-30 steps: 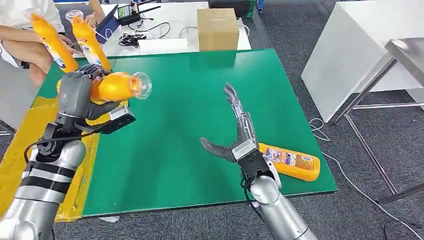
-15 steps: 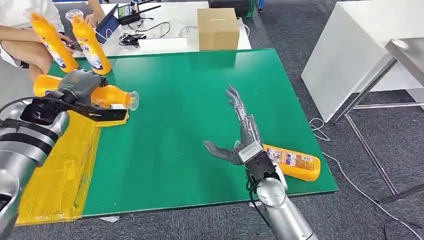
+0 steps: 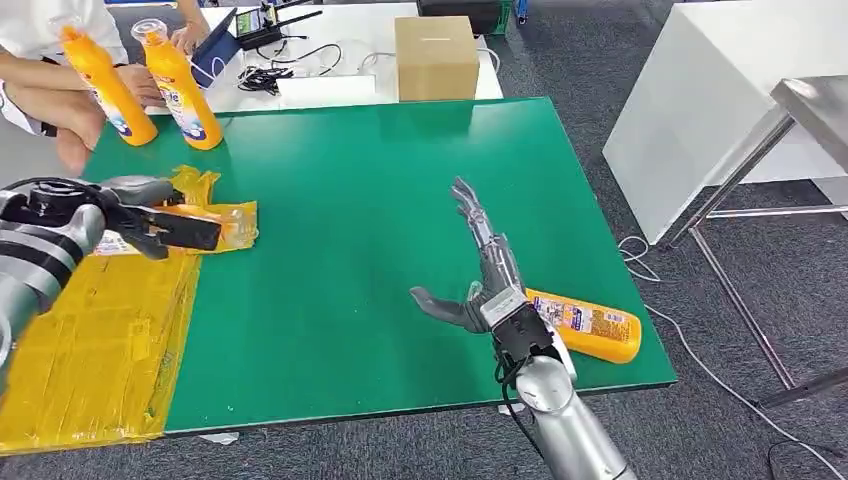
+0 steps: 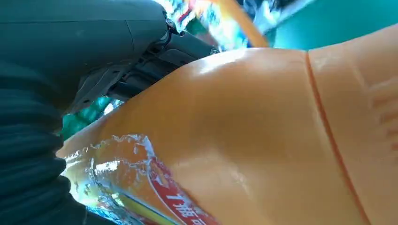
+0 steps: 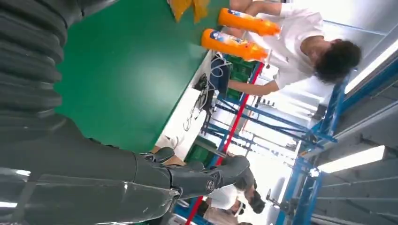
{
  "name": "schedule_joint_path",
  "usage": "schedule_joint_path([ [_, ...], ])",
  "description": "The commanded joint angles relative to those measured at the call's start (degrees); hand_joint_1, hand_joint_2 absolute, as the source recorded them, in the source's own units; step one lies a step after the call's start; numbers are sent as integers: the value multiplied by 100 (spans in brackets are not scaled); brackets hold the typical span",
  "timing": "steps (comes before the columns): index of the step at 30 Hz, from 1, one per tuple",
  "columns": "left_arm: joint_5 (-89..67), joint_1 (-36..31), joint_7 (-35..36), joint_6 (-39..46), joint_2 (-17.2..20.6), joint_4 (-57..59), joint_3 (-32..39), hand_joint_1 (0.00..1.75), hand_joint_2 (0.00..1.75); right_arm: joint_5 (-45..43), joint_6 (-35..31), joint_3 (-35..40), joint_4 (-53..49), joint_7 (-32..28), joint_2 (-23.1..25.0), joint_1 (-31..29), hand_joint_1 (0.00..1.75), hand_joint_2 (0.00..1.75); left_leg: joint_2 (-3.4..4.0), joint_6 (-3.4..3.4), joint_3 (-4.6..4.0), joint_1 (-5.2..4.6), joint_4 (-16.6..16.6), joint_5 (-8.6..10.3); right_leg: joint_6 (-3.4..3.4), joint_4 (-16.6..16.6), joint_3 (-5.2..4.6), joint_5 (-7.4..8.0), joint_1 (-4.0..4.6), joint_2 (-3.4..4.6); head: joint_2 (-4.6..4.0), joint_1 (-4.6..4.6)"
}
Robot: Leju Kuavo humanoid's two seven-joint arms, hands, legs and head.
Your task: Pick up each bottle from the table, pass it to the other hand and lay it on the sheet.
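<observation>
I am looking at the green tabletop (image 3: 380,230), with the crinkled yellow sheet (image 3: 100,330) lying along its left edge. My left robot hand (image 3: 130,205) is hanging low over the far end of that sheet and gripping an orange bottle (image 4: 263,140); in the left wrist view its smooth orange body is glistening, with a moulded seam running down it and a glossy label in red, blue and yellow wrapping one end. From the head view the bottle is mostly hidden under the hand, and its clear cap (image 3: 238,222) is poking out over the sheet's edge. I cannot tell whether it is touching the sheet. My right robot hand (image 3: 478,275) is hovering above the near right part of the tabletop, holding nothing, fingers stretched straight and thumb splayed out. Just beside its wrist a second bottle (image 3: 585,325) is lying on its side, label up. Two upright bottles (image 3: 140,85) are standing at the far left corner, next to a person's hand (image 3: 70,115). A cardboard box (image 3: 435,57) is sitting on the white table (image 3: 340,40) beyond
</observation>
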Motion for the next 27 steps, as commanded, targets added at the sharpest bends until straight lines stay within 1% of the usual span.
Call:
schedule_joint_path([
  [1,735,-50,-576,-658,374,445,204,175,175,-165,97,112,754,-106,0,-382,0,175,26,-4,30,-1,-4,-13,1,-4,23,-4,-1,25,0,0],
  [2,804,-42,-637,-803,401,471,216,175,175,-183,105,134,789,-115,1,-410,0,175,24,-6,39,-1,-5,-17,2,-4,32,-9,-1,25,0,0],
  [3,816,-12,-641,-891,442,462,161,175,175,-200,115,170,838,-122,-1,-449,0,175,14,-7,20,2,-2,-8,1,-3,17,-3,2,17,0,2],
  [7,1031,148,-678,-949,501,431,106,175,175,-260,135,266,991,-120,-4,-563,0,175,19,-8,34,2,-2,-14,2,-2,30,-8,1,21,0,0],
  [9,1095,278,-706,-851,522,405,96,175,175,-278,146,295,1073,-119,9,-616,0,175,8,-6,24,-1,-6,-6,2,-3,21,-4,-2,12,0,0],
  [10,1095,296,-706,-837,524,405,93,175,175,-278,146,297,1078,-119,11,-619,0,175,18,-7,29,0,-5,-10,2,-4,24,-4,-1,21,0,2],
  [11,1193,334,-731,-838,530,400,77,175,175,-296,156,333,1129,-125,4,-653,0,175,12,-9,45,1,-7,-15,3,-7,42,-11,0,15,0,0],
  [12,1226,379,-752,-818,534,390,69,175,175,-299,159,351,1143,-126,8,-668,0,175,4,-7,32,1,-5,-10,2,-5,31,-7,0,11,0,2],
  [14,1226,395,-752,-803,537,389,66,175,175,-299,159,354,1145,-126,12,-670,0,175,-1,-5,16,-1,-5,-3,1,-2,15,-3,-2,9,0,2],
  [15,1226,395,-752,-803,537,389,66,175,175,-299,159,354,1145,-126,12,-670,0,175,7,-8,29,2,-3,-11,1,-3,28,-7,1,14,0,2],
  [16,1226,395,-752,-803,537,389,66,175,175,-299,159,354,1145,-126,12,-670,0,175,-1,-6,14,0,-2,-4,1,0,14,-4,-1,8,0,2],
  [18,1259,384,-744,-809,540,384,48,175,175,-308,160,366,1148,-127,2,-674,0,175,-6,-6,13,2,-1,-4,1,0,14,-4,0,4,0,2],
  [19,1259,384,-744,-809,540,384,48,175,175,-308,160,366,1148,-127,2,-674,0,175,1,-8,25,2,0,-11,1,0,25,-9,1,9,0,2],
  [21,1354,483,-787,-812,538,356,22,175,175,-321,168,399,1169,-129,4,-697,0,175,-4,-6,13,2,-2,-3,1,-2,14,-3,0,6,0,0],
  [22,1355,537,-784,-772,528,347,-5,175,175,-322,170,413,1186,-129,14,-712,0,175,2,-8,27,2,-3,-10,2,-3,27,-8,0,9,0,2],
  [23,1378,591,-803,-777,502,352,-20,175,175,-323,173,428,1203,-129,23,-725,0,175,-5,-6,16,0,-4,-3,1,-2,16,-4,-1,4,0,2],
  [24,1458,684,-841,-752,488,330,-45,175,175,-344,183,458,1229,-133,35,-750,0,175,3,-8,34,-1,-5,-11,2,-3,32,-10,-2,9,0,0],
  [26,1480,828,-884,-693,468,302,-112,175,175,-358,192,486,1262,-134,54,-775,0,175,-5,-6,21,-1,-7,-4,1,-4,21,-5,-2,4,0,2],
  [27,1440,893,-861,-657,455,291,-224,175,175,-368,196,503,1284,-134,59,-788,0,175,-1,-7,32,-1,-9,-7,2,-6,30,-7,-2,7,0,2],
])
